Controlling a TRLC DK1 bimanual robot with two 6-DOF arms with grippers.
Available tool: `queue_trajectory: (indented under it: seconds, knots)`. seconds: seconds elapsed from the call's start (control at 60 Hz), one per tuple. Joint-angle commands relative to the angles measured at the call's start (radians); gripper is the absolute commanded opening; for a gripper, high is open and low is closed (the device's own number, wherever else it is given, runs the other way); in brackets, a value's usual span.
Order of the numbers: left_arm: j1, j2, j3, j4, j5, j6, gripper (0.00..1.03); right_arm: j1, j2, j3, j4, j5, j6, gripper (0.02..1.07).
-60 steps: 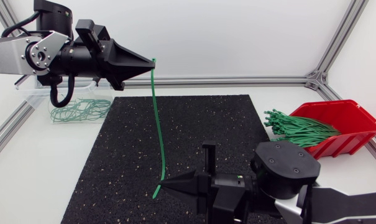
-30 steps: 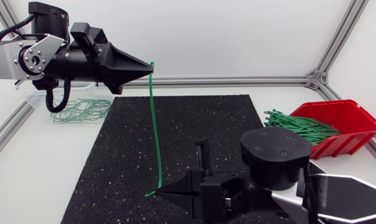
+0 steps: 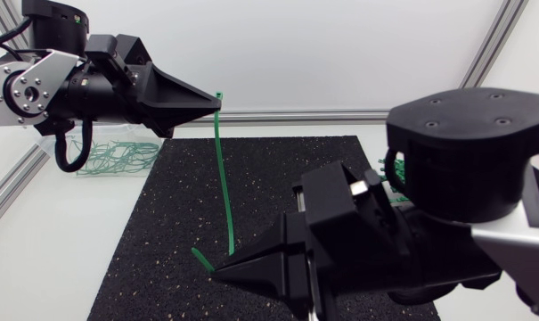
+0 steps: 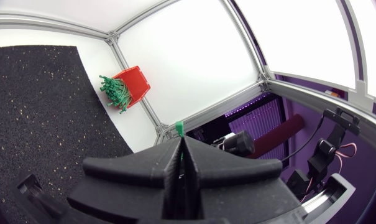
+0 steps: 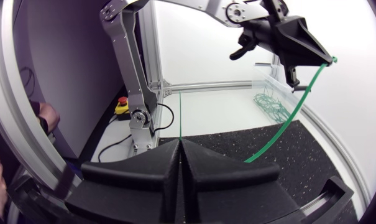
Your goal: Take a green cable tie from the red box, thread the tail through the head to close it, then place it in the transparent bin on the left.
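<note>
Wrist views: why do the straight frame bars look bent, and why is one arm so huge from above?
Left wrist view and right wrist view: a fisheye lens bows the frame bars. Head view: the right arm likely sits near the camera, so it looms; the mat shows no hard shadows.

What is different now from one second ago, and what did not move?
The right arm rose toward the camera. The right gripper, shut on the lower end of the cable tie, pushed that end slightly left. The left gripper kept hold of the top end, almost unmoved.
</note>
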Motion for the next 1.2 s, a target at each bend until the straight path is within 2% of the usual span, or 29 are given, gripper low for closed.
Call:
queue_trajectory:
  seconds: [0.0, 0.067, 0.133, 0.233, 0.317, 0.4, 0.667, 0.867, 1.183]
  knots:
    - [-0.021, -0.046, -0.051, 0.031, -0.005, 0.015, 0.04, -0.022, -0.001, 0.069, -0.054, -0.013, 0.19, 0.08]
    - [-0.024, -0.06, -0.07, 0.052, -0.009, 0.016, 0.04, -0.054, 0.014, 0.121, -0.089, -0.065, 0.297, 0.08]
    - [-0.023, -0.083, -0.091, 0.083, -0.02, 0.015, 0.04, -0.11, 0.042, 0.166, -0.098, -0.181, 0.409, 0.08]
    - [-0.02, -0.126, -0.128, 0.141, -0.043, 0.015, 0.04, -0.176, 0.1, 0.22, -0.098, -0.297, 0.598, 0.08]
    - [-0.018, -0.154, -0.159, 0.19, -0.057, 0.015, 0.04, -0.219, 0.148, 0.255, -0.1, -0.357, 0.731, 0.08]
    - [-0.018, -0.195, -0.203, 0.256, -0.112, 0.013, 0.04, -0.252, 0.177, 0.295, -0.098, -0.406, 0.859, 0.08]
    - [-0.021, -0.237, -0.266, 0.338, -0.152, 0.013, 0.04, -0.306, 0.237, 0.381, -0.093, -0.55, 1.193, 0.08]
    - [-0.026, -0.272, -0.295, 0.371, -0.195, 0.015, 0.04, -0.307, 0.312, 0.526, -0.319, -0.59, 1.19, 0.08]
    - [-0.072, -0.344, -0.337, 0.397, -0.276, 0.032, 0.04, -0.314, 0.341, 0.638, -0.475, -0.595, 1.195, 0.08]
